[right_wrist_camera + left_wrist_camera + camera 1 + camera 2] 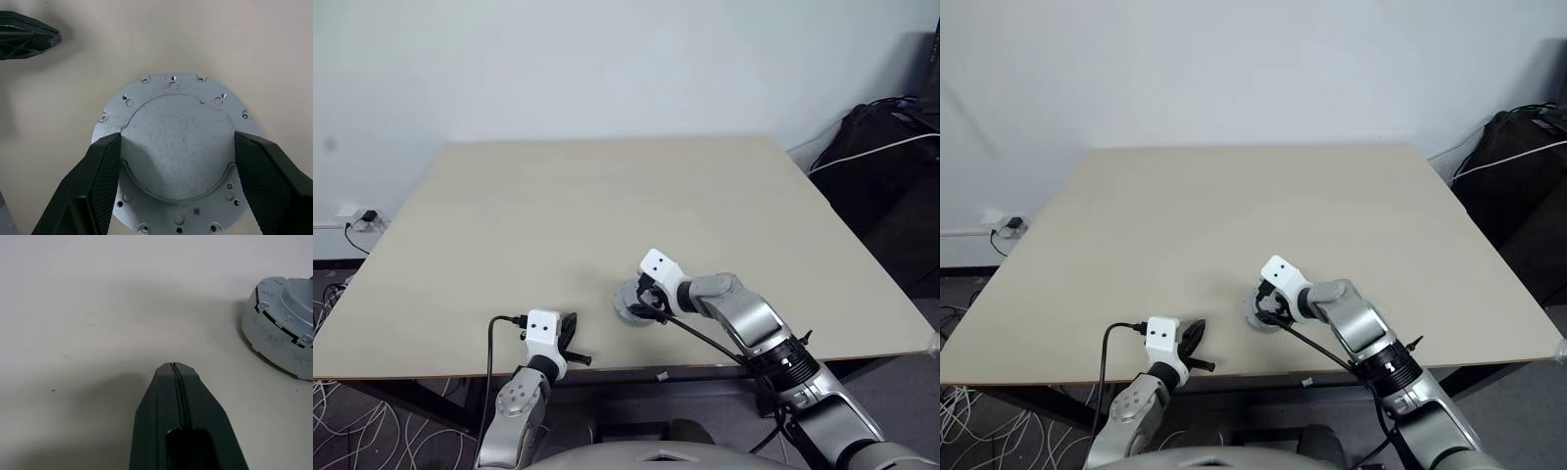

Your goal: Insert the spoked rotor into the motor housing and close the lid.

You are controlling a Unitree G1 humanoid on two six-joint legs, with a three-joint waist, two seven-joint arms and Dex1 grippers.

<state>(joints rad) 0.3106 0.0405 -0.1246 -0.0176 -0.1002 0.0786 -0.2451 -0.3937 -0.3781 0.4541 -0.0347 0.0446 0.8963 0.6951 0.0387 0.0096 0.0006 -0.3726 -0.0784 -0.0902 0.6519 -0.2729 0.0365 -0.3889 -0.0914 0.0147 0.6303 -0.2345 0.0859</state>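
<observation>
Sitting on the table: the lid [178, 147], plain grey face with the raised middle upward, on a grey round body near the front edge of the table [607, 206], about midway between the robot's left and right.
Lid against motor: in the left wrist view the lid tops a thick grey drum with a dark notched seam round its side; I judge the assembly closed or nearly so, though no rotor or windings can be seen.
Right gripper [178, 183]: jaws wide apart, one finger on each side of the raised middle, over the flat rim; whether the pads touch metal I cannot tell.
Left gripper [174, 369]: jaws pressed together, empty, resting low over the table just beside the motor, apart from it.
Handling: looks like stiff, fairly heavy cast metal, smooth and likely slippery; it should not bend or break.
Where to hold: across the scalloped outer rim or the step of the raised middle, squarely, pressing down evenly.
</observation>
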